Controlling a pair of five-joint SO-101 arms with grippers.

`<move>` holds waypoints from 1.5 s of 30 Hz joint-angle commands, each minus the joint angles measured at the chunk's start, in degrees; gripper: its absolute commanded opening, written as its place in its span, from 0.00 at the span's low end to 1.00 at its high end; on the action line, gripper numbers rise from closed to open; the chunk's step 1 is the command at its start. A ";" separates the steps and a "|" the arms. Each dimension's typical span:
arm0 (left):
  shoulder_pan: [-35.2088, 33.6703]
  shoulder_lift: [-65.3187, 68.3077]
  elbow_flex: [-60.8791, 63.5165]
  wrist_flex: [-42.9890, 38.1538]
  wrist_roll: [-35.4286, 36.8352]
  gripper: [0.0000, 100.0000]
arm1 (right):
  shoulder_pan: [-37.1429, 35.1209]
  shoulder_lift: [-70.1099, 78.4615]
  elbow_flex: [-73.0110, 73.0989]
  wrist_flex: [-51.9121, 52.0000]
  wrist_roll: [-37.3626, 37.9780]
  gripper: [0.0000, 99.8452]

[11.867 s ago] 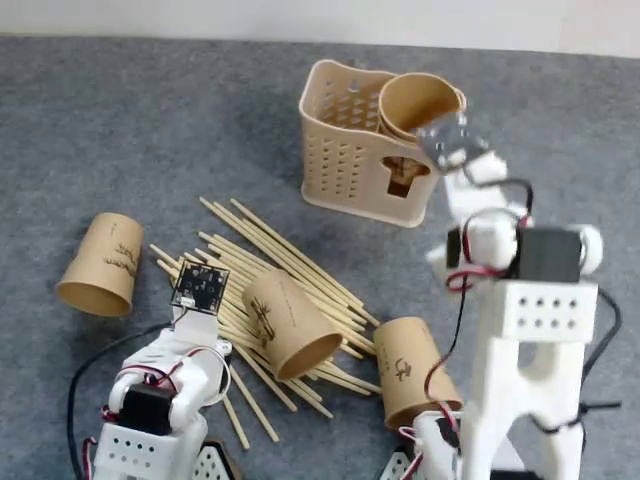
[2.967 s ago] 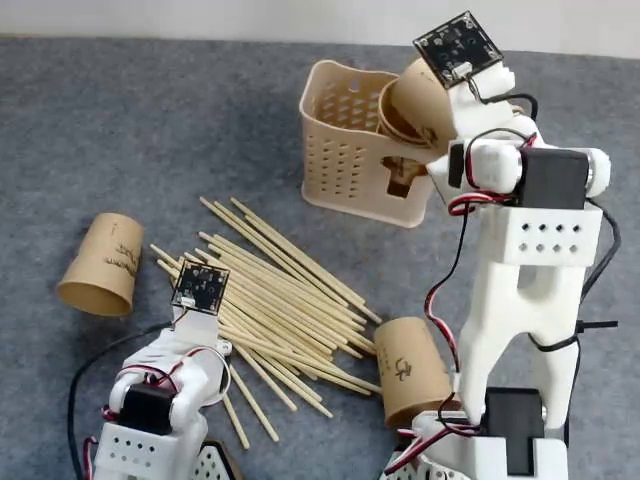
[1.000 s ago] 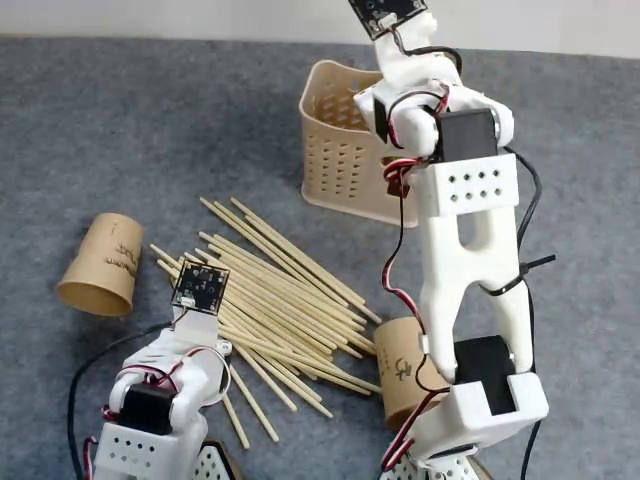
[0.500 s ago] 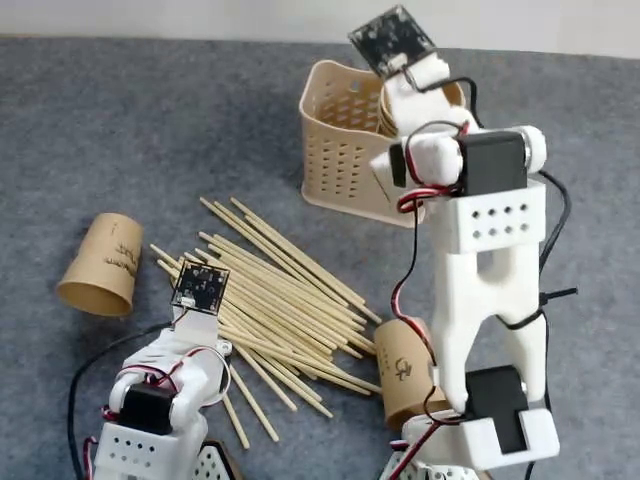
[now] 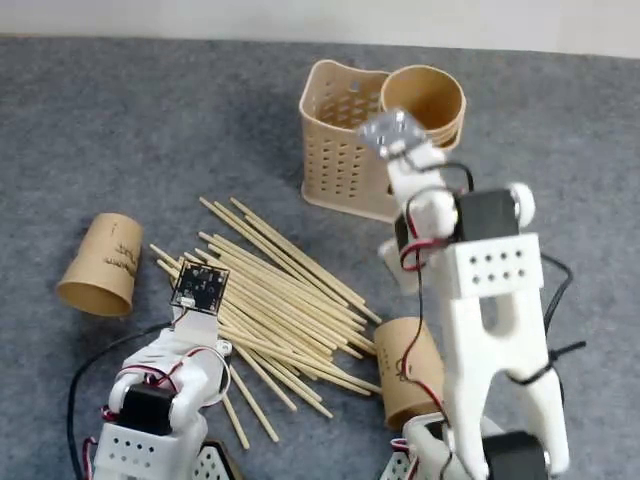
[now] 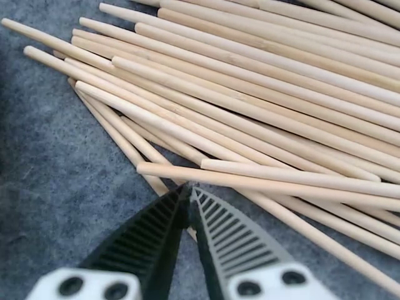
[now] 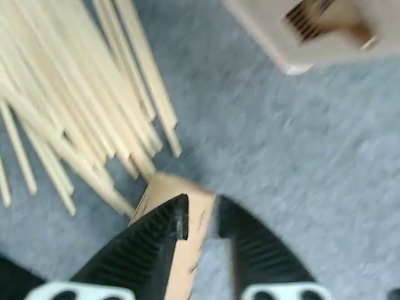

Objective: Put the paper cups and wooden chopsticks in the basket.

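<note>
The paper cup (image 5: 405, 372) lies on its side at the near right of the counter (image 5: 150, 120), just right of the chopsticks (image 5: 285, 295), with its near end hidden behind the right arm. It is probably very light, with a thin wall that dents under a hard squeeze, and being round it is likely to roll when nudged. The safest hold looks to be at the rim, one finger inside the mouth and one outside, or else a gentle pinch across the body.

The chopsticks lie in a loose fan across the middle of the counter. They look stiff, light and smooth, so they may slide or pivot. Taking a few at mid-length should keep them level.

A second cup (image 5: 100, 265) lies on its side at the left, near the pile but apart from it. The stacked cups (image 5: 425, 100) stand in the right end of the basket (image 5: 345, 150), which sits at the far side.

The right claw (image 7: 201, 215) hangs over the paper cup with its fingers a little apart and empty. The gap looks narrower than the cup's body, so it would need to widen. I cannot tell whether it touches the cup.

The left claw (image 6: 189, 190) is closed tip to tip with nothing between, at the near edge of the pile, right by a stick lying crosswise.
</note>
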 commanded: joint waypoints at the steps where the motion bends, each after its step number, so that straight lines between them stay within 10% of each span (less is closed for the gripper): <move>1: 0.66 -0.57 1.10 0.26 0.35 0.01 | -0.75 -4.53 7.78 0.66 -0.53 0.28; 31: 0.66 -0.57 1.10 0.26 0.35 0.01 | -9.54 -4.53 43.38 -22.90 -11.78 0.43; 45: 0.66 -0.57 1.10 0.26 0.35 0.01 | -4.79 -5.32 38.99 -17.45 -11.52 0.17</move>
